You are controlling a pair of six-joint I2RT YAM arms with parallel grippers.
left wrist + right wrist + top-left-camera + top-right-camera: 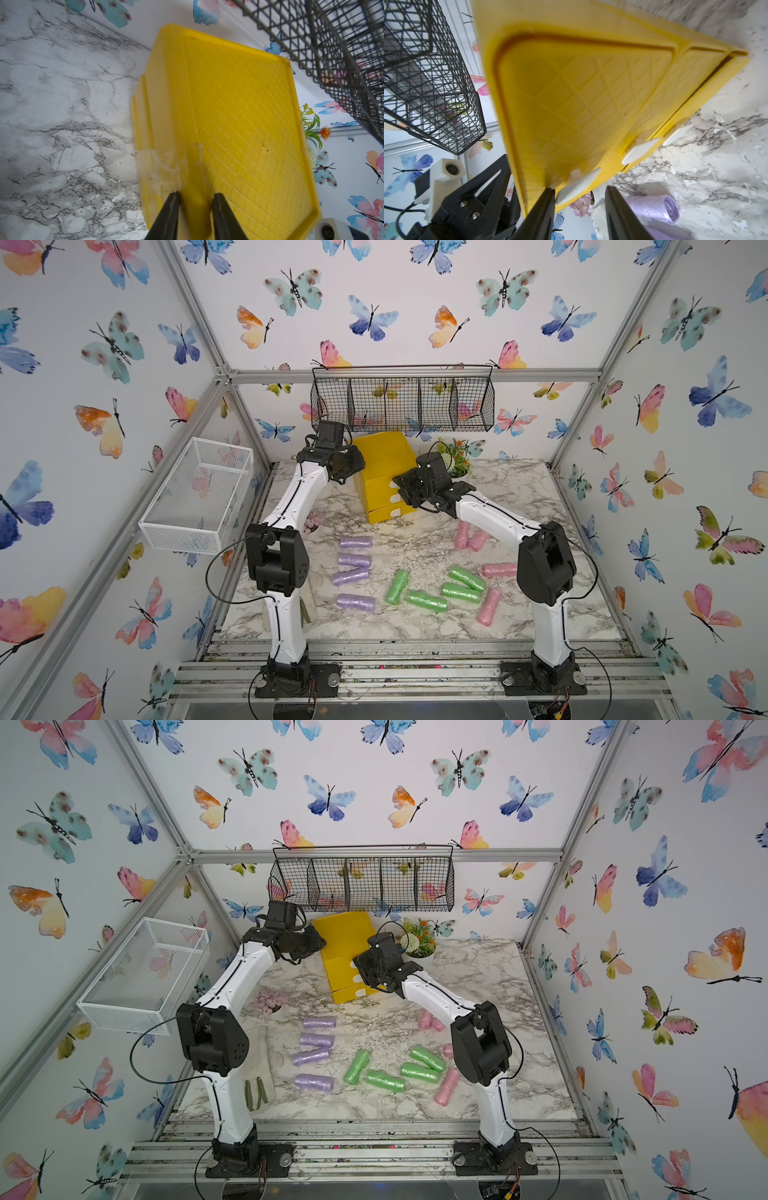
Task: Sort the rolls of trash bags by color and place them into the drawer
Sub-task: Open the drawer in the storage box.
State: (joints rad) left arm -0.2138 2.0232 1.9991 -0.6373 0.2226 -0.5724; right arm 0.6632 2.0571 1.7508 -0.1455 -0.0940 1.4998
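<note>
- Drawer stands at the back of the tabletop; light hollow plastic — likely to skid when pulled.
- Left fingers pinch its top edge, bracing it.
- Right fingers stand spread around the top white tab — the place to grip.
- Rolls lie in front: light, crinkly, probably slippery; take them mid-length.

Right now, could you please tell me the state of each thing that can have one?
Chest: stands on the table, top drawer shut.
Left gripper: shut on the chest's top edge.
Right gripper: open, astride the top handle.
Rolls: all twelve lie loose on the table.
</note>
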